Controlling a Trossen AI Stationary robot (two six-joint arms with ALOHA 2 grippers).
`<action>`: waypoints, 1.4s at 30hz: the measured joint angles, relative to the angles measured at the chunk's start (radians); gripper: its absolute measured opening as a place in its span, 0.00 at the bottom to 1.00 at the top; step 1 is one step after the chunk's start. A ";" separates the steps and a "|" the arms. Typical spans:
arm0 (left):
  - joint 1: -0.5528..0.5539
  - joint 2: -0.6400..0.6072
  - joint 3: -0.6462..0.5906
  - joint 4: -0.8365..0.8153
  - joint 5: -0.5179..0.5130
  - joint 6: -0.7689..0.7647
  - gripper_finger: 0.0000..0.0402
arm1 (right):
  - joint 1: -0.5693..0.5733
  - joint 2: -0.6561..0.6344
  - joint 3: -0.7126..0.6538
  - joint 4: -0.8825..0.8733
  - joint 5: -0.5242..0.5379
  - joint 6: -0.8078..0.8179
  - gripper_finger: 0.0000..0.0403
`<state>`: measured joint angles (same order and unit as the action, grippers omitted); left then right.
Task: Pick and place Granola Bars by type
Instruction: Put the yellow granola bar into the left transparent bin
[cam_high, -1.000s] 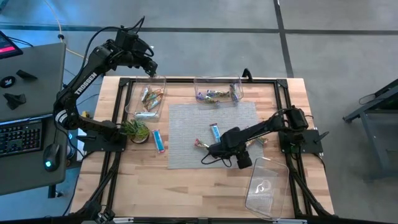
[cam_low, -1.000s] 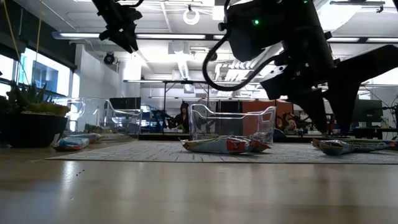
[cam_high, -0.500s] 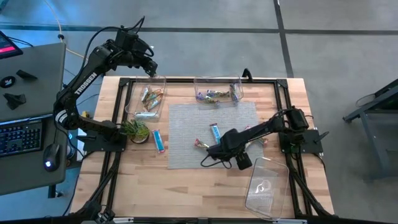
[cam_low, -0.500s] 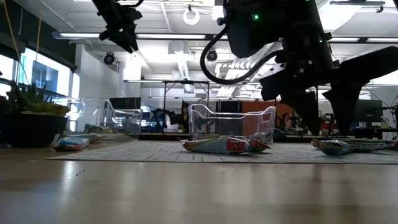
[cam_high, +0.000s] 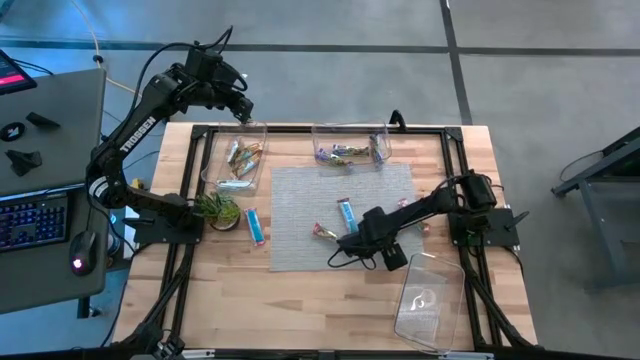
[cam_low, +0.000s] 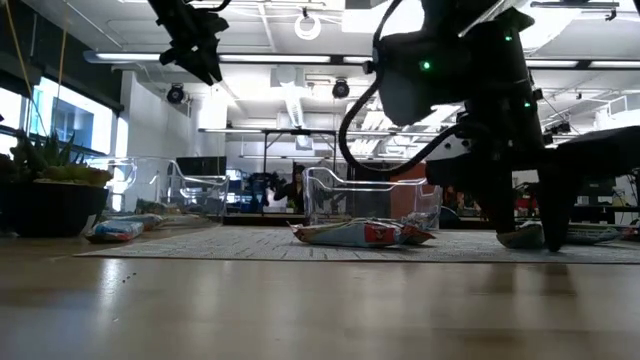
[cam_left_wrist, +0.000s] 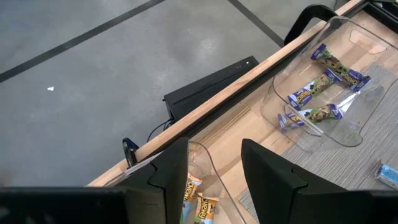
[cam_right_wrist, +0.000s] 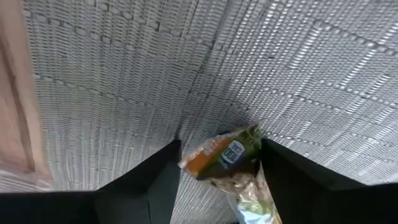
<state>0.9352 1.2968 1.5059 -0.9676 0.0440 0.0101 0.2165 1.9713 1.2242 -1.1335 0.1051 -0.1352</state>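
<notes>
We are lowering our right gripper (cam_right_wrist: 217, 177), fingers apart, astride a granola bar (cam_right_wrist: 227, 155) on the mat (cam_high: 300, 200) to grab it; our left gripper (cam_left_wrist: 214, 171) is hovering, fingers apart, above the far-left bin (cam_high: 215, 150).

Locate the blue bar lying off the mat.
In the high view, the blue bar lies on bare wood on the table's left side, between the grey mat and the small green plant.

Your table (cam_high: 330, 300), bins and clutter around it

You have a grey woven mat (cam_high: 300, 215) across the middle of the wood; two clear bins (cam_high: 262, 128) (cam_high: 352, 128) sit at the far edge, a third (cam_high: 430, 295) lies near your right front corner; a small green plant (cam_high: 216, 208) stands beside the mat; a keyboard (cam_high: 28, 222) and mouse (cam_high: 80, 246) rest on the side desk.
</notes>
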 joint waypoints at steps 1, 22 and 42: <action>0.000 0.000 0.000 0.000 0.000 0.000 0.36 | 0.000 -0.002 -0.009 0.015 0.000 -0.003 0.51; 0.000 0.000 0.000 0.000 0.000 0.000 0.36 | 0.000 0.004 0.018 0.013 -0.007 0.005 0.23; 0.000 0.000 0.000 0.000 0.000 0.000 0.36 | -0.001 0.003 0.387 0.047 0.243 0.015 0.09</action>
<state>0.9352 1.2968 1.5059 -0.9680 0.0437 0.0097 0.2158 1.9743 1.6115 -1.0866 0.3485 -0.1206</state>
